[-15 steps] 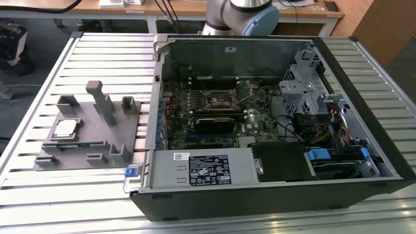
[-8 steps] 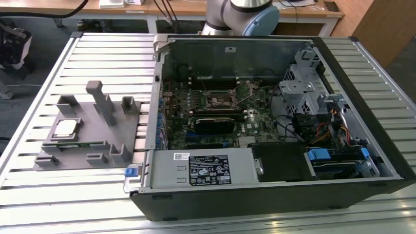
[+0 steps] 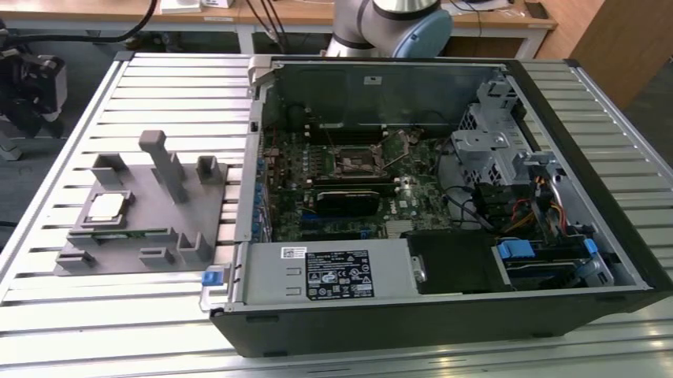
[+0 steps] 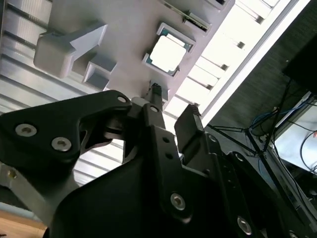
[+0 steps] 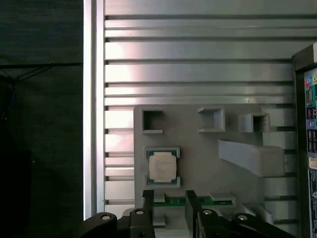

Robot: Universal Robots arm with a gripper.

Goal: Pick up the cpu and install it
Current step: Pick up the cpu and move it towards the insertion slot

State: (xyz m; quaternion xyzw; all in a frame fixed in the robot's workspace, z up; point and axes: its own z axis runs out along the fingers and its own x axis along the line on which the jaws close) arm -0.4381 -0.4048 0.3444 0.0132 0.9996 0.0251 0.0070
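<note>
The cpu [image 3: 105,207] is a small square chip with a shiny silver top. It lies flat in a square pocket of the grey holder plate [image 3: 142,236], at the exterior view's left of the computer case. Both wrist views look down on the cpu [image 5: 162,166] [image 4: 168,52]. My gripper [image 5: 169,201] [image 4: 173,106] hovers above the plate, a short way off the chip and apart from it. It is open, and its two black fingers [image 5: 147,198] have nothing between them.
A green memory stick [image 5: 198,202] lies in a slot of the plate beside the cpu. A tall grey post rises from the plate. The open computer case [image 3: 589,260] shows the motherboard and its socket [image 3: 352,164]. The slatted metal table [image 3: 179,87] ends at an edge [image 5: 89,124].
</note>
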